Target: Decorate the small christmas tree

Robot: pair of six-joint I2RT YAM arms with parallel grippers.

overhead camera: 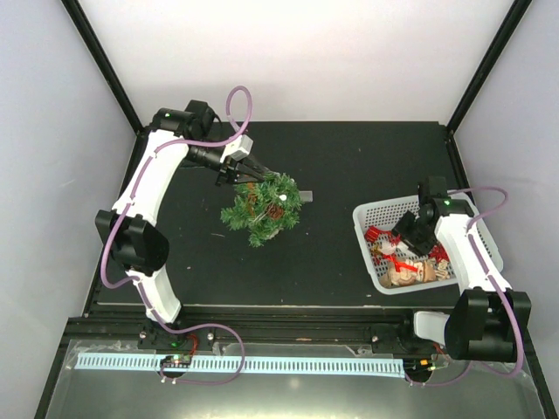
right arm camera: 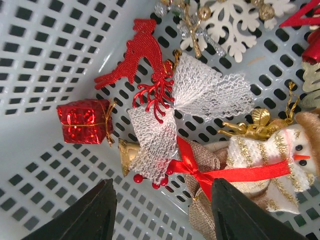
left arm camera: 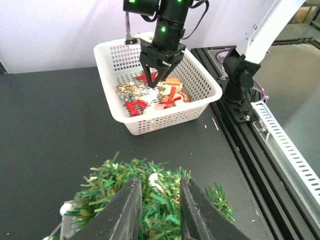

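Observation:
The small christmas tree (overhead camera: 262, 209) stands left of centre on the black table, with a white ball (overhead camera: 274, 209) among its branches. My left gripper (overhead camera: 251, 175) is open at the tree's far-left side. In the left wrist view its jaws (left arm camera: 160, 181) straddle green foliage (left arm camera: 105, 185) and the white ball (left arm camera: 154, 179). My right gripper (overhead camera: 403, 237) hangs open inside the white basket (overhead camera: 371, 209). In the right wrist view it (right arm camera: 162, 185) is wide open above a white mesh bow (right arm camera: 155, 140), a red reindeer (right arm camera: 135, 60), a red gift box (right arm camera: 82, 120) and a snowman (right arm camera: 270, 150).
The basket (left arm camera: 150, 122) also holds a white snowflake (right arm camera: 235, 20), a gold bell (right arm camera: 127, 152) and a burlap sack with red ribbon (right arm camera: 210, 165). A metal rail (overhead camera: 262, 362) runs along the table's near edge. White walls enclose the back and sides.

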